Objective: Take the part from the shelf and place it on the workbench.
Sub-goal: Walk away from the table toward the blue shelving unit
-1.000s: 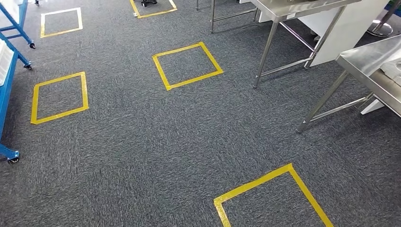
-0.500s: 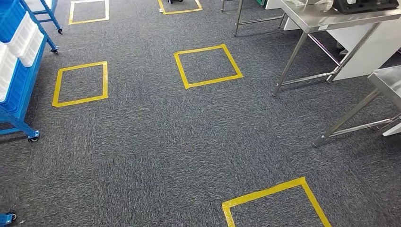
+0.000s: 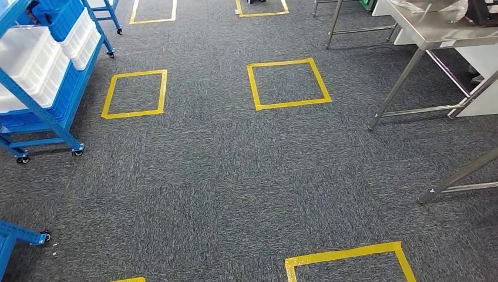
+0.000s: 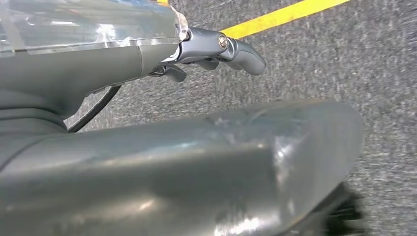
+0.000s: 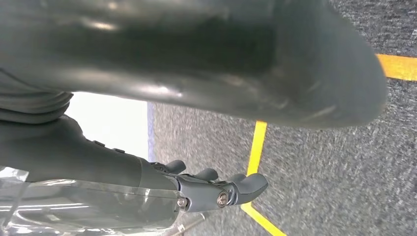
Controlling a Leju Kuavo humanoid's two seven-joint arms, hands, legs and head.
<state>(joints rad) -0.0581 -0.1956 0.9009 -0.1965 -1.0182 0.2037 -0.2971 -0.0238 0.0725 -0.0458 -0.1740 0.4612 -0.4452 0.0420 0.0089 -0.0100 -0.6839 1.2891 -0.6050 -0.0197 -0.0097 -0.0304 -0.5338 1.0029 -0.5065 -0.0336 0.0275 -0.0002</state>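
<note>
Grey carpet [image 3: 223,176] with yellow tape squares [image 3: 288,84]; blue shelf [image 3: 41,76] left of them, steel workbench [image 3: 437,35] right. Left hand [image 4: 216,49] and right hand [image 5: 216,189]: fingers extended, holding nothing.

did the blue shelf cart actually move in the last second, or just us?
No. The blue shelf cart holds its place beside the yellow tape square; the whole head view shifted together, so the camera turned.

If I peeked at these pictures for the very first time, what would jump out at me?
The bright yellow tape squares on the grey carpet would catch your eye first, spread across the middle of the head view. Next comes the blue shelf on wheels at the left, stacked with white bins. On the right stands a shiny steel workbench.
</note>
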